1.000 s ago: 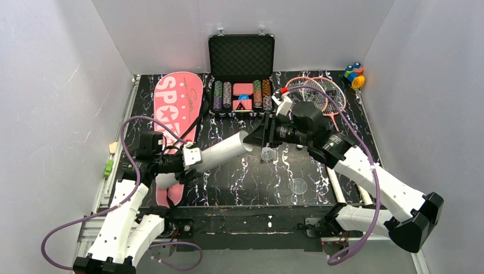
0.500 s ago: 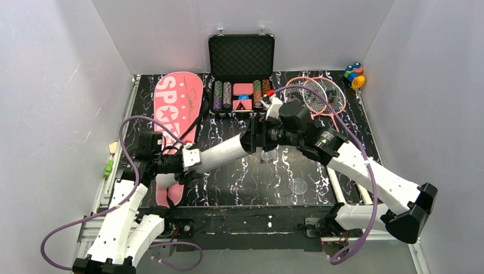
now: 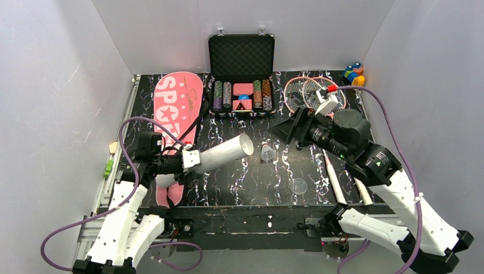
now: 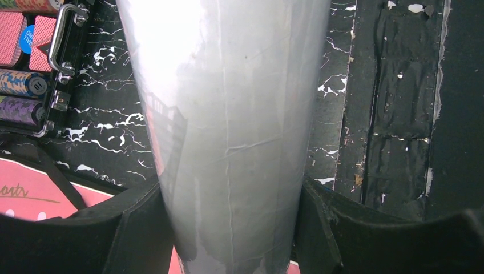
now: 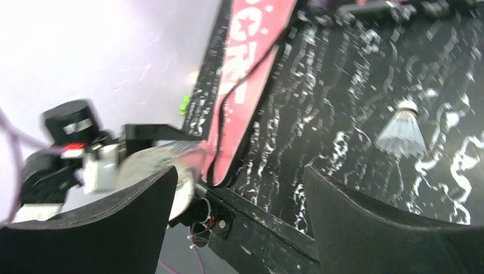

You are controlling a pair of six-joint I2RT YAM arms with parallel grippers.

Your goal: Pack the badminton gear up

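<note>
Right claw (image 3: 283, 128) farther from shuttlecock (image 3: 267, 152)

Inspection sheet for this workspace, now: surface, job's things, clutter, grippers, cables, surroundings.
Surface: black white-veined tabletop; a clear round disc lies near the front.
Job's things: white tube lifted and tilted in the left gripper; one shuttlecock on the table beyond the tube's open end, apart from it; two rackets overlapping at far right; SPORT cover flat at left.
Clutter: open chip case at the back; multicoloured toy in the far right corner.
Grippers: left shut on the tube; right gripper open, empty.
Cables: purple cable looping off the left arm and the right.
Surroundings: white walls on three sides.
</note>
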